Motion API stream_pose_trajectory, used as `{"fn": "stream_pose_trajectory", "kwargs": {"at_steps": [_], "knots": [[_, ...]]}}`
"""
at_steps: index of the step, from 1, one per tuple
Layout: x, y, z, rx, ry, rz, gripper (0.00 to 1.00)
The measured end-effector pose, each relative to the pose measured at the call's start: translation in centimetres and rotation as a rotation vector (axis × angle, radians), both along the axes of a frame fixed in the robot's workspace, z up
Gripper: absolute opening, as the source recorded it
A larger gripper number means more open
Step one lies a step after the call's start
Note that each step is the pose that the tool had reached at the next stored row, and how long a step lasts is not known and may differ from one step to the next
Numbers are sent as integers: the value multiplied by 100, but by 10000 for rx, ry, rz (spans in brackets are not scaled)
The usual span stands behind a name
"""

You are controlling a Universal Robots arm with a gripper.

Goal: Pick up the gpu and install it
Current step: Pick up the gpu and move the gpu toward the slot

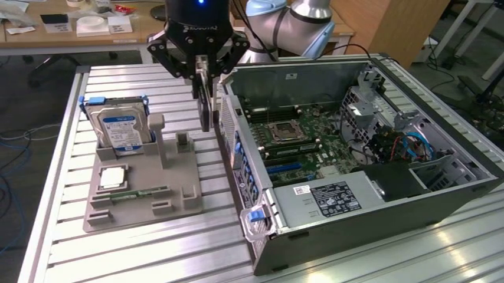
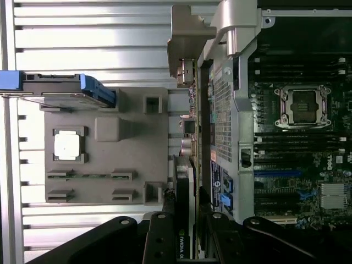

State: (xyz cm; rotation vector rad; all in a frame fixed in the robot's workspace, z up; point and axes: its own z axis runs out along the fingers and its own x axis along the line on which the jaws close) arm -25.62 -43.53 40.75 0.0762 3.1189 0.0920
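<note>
the hand [image 1: 202, 69] was clamped narrowly on the gpu [image 1: 206, 106], gripping its top edge so that the card hung upright and edge-on, clear of the tabletop [image 1: 118, 253]. the gpu was in the air over the narrow gap between the grey tray [image 1: 177, 197] and the open case [image 1: 370, 233], just beside the case's perforated wall [image 1: 238, 150] and on the tray side of it. in the wrist view the card's black edge with a green logo ran straight out from between the fingers [image 2: 159, 236], alongside that wall.

the wall stood between the gpu and the motherboard [image 1: 311, 138], which lay at the bottom of the case. on the board sat a square socket [image 1: 285, 130], dark memory slots on either side of it, and blue slots nearer the power supply [image 1: 334, 197]. loose cables and a metal drive cage crowded the case's far end on the exterior view's right. a blue latch [image 1: 256, 217] stuck out at the case's near corner.

on the tray, a hard drive [image 1: 118, 127] in a blue frame stood upright in its slot, well apart from the gpu. a silver chip [image 1: 113, 177] lay flat in a pocket in front of it, and a memory stick [image 1: 138, 193] lay just beside the chip. a short grey post [image 1: 183, 142] on the tray stood near the card's lower end; whether they touched could not be told.
</note>
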Motion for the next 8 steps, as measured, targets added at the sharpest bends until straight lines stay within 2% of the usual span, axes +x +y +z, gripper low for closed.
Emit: {"fn": "stream_pose_trajectory", "kwargs": {"at_steps": [8], "knots": [[176, 0, 5, 0, 31, 1, 27]]}}
